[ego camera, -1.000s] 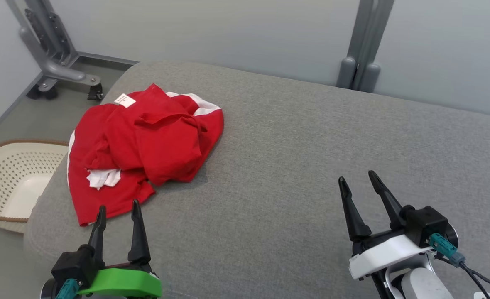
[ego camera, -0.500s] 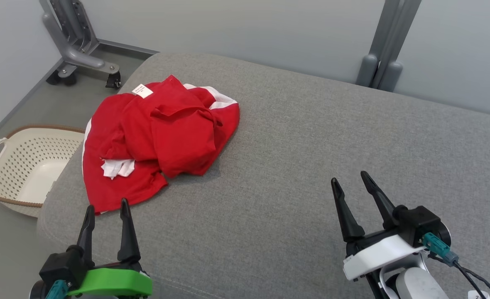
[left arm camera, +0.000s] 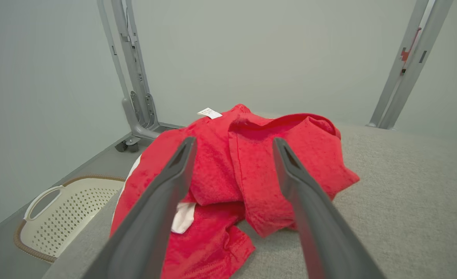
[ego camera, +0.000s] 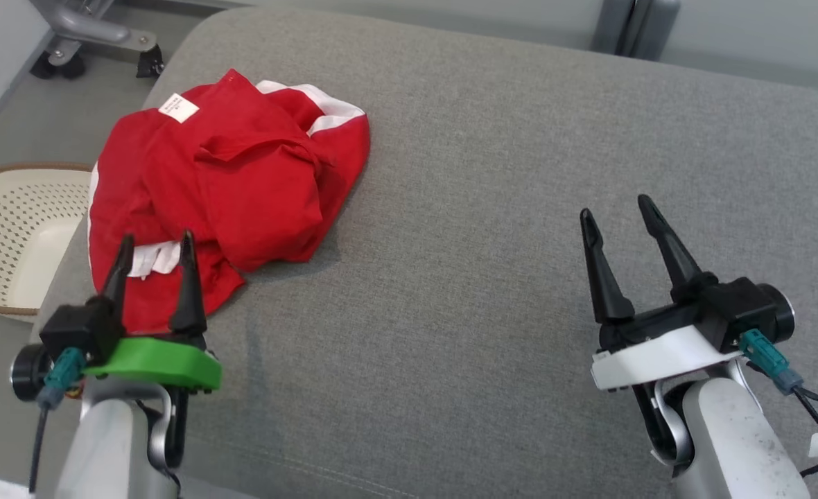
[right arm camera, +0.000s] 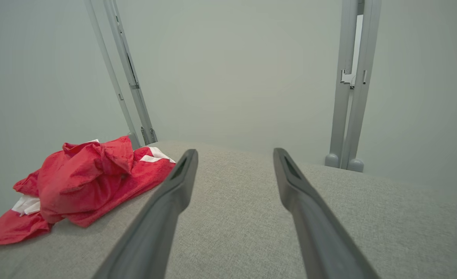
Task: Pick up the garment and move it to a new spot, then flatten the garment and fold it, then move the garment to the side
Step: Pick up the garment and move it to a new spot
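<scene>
Where garment (ego camera: 242, 166) hugs cushion (ego camera: 492, 208) L edge, rt side bare

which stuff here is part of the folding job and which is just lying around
For the job: red garment, left pincer, right pincer, grey cushion.
Just lying about: cream basket, wheeled metal stand.
</scene>
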Robot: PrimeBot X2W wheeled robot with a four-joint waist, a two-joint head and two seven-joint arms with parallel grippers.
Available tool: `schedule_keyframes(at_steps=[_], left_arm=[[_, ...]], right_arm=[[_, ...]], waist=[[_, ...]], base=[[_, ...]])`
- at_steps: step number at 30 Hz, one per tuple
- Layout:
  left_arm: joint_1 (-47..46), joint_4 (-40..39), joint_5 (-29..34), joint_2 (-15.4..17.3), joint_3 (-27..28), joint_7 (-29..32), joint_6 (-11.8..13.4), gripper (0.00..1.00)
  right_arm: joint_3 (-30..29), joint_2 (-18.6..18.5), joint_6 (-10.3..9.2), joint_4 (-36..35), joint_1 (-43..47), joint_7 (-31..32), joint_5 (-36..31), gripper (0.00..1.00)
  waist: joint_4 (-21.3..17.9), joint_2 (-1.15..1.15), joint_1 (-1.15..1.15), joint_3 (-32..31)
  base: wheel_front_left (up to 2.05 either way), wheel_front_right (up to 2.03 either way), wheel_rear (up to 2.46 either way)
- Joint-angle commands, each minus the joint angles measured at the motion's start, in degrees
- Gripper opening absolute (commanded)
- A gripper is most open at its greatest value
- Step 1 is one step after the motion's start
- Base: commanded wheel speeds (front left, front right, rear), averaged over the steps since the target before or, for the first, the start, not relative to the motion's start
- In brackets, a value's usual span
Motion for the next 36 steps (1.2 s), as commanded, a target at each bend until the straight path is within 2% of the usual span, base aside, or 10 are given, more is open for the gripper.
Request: schedule_keyframes(at_steps=[1, 8, 13, 24, 25, 27, 31, 36], left_arm=[[-3.56, 1.43, 0.44, 1.33, -0.10, 0.01, -0.47, 1.00], [-16.35, 13.76, -0.76, 7.35, -3.32, 3.17, -1.78, 1.00], [-22.39, 19.74, -3.46, 10.34, -5.92, 5.52, -1.90, 1.00], [-30.32, 28.89, -9.48, 13.63, -12.68, 6.13, -1.93, 1.00], [-30.75, 29.54, -9.97, 13.68, -13.48, 6.06, -1.93, 0.97], [-31.29, 30.55, -10.84, 13.87, -14.54, 5.55, -1.93, 0.00], [-31.26, 31.23, -12.65, 14.37, -17.55, 3.92, -1.93, 0.00], [-30.69, 30.53, -13.53, 15.37, -18.66, 1.03, -1.94, 0.00]], right_arm=[[-0.22, -0.27, 0.00, -0.84, -1.32, -0.16, -0.51, 1.00], [-0.79, -0.27, 0.00, -3.31, -3.43, -0.16, -1.41, 1.00], [-0.77, -0.28, 0.01, -3.34, -4.11, -0.16, -1.50, 1.00], [-0.34, -0.26, 0.01, -2.50, -4.44, -0.16, -2.24, 1.00], [-0.30, -0.26, 0.01, -2.40, -4.55, -0.16, -2.24, 1.00], [-0.27, -0.26, 0.01, -2.20, -4.59, -0.16, -2.20, 1.00], [-0.41, -0.27, 0.01, -1.65, -4.17, -0.16, -1.92, 1.00], [-0.13, -0.27, 0.01, -1.08, -3.56, -0.16, -1.06, 1.00]], waist=[[-2.65, 0.00, 0.00, 5.51], [-4.43, 0.00, 0.00, 9.87], [-5.59, 0.00, 0.00, 11.73], [-6.30, 0.00, 0.00, 14.00], [-6.32, 0.00, 0.00, 14.02], [-6.27, 0.00, 0.00, 13.90], [-5.97, 0.00, 0.00, 12.82], [-5.65, 0.00, 0.00, 10.40]], base=[[0.00, 0.00, 0.00], [0.00, 0.00, 0.00], [0.00, 0.00, 0.00], [0.00, 0.00, 0.00], [0.00, 0.00, 0.00], [0.00, 0.00, 0.00], [0.00, 0.00, 0.00], [0.00, 0.00, 0.00]])
